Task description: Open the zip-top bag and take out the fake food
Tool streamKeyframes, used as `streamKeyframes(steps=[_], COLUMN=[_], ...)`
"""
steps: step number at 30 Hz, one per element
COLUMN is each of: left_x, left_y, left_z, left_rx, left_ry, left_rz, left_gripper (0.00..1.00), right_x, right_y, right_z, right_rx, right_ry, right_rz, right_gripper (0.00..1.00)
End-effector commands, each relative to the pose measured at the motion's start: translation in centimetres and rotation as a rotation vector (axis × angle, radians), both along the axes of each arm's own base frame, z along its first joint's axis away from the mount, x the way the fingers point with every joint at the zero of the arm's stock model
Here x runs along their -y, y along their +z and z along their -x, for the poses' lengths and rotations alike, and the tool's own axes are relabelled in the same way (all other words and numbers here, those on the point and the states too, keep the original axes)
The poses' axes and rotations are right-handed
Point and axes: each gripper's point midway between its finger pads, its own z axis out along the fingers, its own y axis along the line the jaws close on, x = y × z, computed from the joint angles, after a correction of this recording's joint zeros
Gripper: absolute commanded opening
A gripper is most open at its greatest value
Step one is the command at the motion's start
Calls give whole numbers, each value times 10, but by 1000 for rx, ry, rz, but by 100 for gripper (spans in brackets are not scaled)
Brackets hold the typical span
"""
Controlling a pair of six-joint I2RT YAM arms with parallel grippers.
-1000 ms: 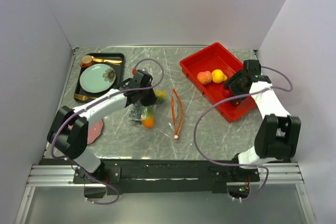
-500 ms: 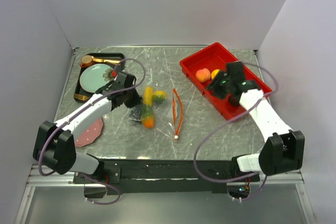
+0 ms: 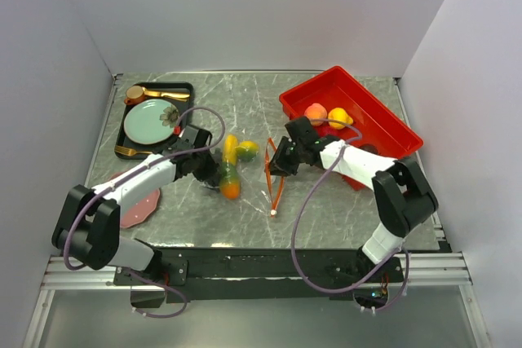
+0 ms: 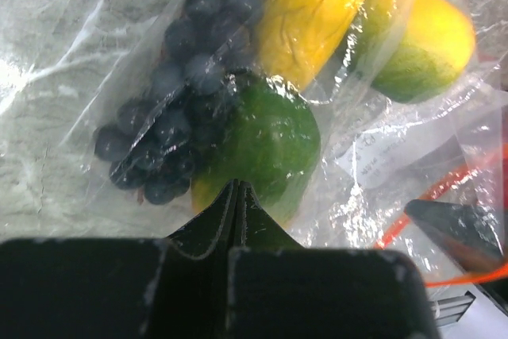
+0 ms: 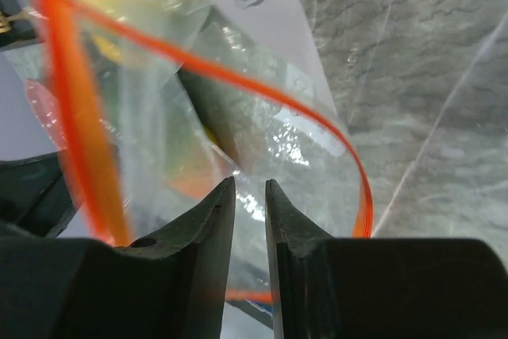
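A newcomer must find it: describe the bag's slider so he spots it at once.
Start at the red tray on the table's right side, then look left to the clear zip-top bag mid-table. Follow its orange-red zip strip toward the near edge: the slider is the small nub at its end, white where strip and fake food are brightly coloured.
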Motion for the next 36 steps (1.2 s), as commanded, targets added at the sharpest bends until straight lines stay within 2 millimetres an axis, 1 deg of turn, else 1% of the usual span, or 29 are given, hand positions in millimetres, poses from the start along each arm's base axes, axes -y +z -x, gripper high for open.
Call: streamKeyframes(steps=[1,6,10,13,15,16,17,18,19,21,22,23,24,25,27,30,32,34,35,36], left_x=[-1,-3,-2,-2,-3,-3,-3,-4,-3,-4,-4,-4,-3,-3,-3,-2,-2,-2,-2,-2], left_y=[-9,-25,-32,-37,-41,-42,-43,-45,-46,-49,-49,-51,-52,-54,-57,-62,-61,-54,-51,-44], left_z=[-7,-2,-2,-2,-1,0,0,1,1,3,3,5,6,7,10,15,17,15,13,11], left_rx=[11,-20,-28,-38,-49,-50,-53,-58,-61,-68,-68,-74,-75,-79,-89,-103,-104,-91,-83,-66], left_ry=[13,9,3,-2,-5,-4,-6,-6,-10,-14,-16,-19,-23,-26,-31,-40,-44,-46,-48,-53], left_rz=[-9,-22,-28,-34,-40,-40,-44,-47,-48,-54,-58,-64,-68,-73,-85,-94,-92,-91,-94,-93], left_gripper=[1,1,1,1,1,1,1,1,1,1,1,1,1,1,1,1,1,1,1,1], right_x=[-24,-45,-58,-66,-69,-73,-78,-78,-82,-85,-90,-91,-93,-94,-92,-88,-81,-75,-70,-67], right_y=[18,10,-7,-13,-12,-9,-5,-1,7,16,31,35,45,50,52,42,28,18,9,7], right_z=[-18,-11,-1,5,6,5,8,10,7,14,12,14,17,17,17,19,20,22,22,22], right_rx=[57,33,-7,-19,-11,3,4,12,39,42,87,95,111,132,153,135,112,96,92,93], right_ry=[-1,54,97,126,145,154,173,179,185,209,230,242,259,265,265,257,241,230,221,214], right_rz=[-81,-131,-137,-136,-141,-158,-183,-202,-231,-275,-322,-343,-369,-383,-386,-355,-301,-260,-232,-221], right_gripper=[29,30,31,31,31,32,32,32,32,33,34,34,35,35,36,36,36,36,35,35])
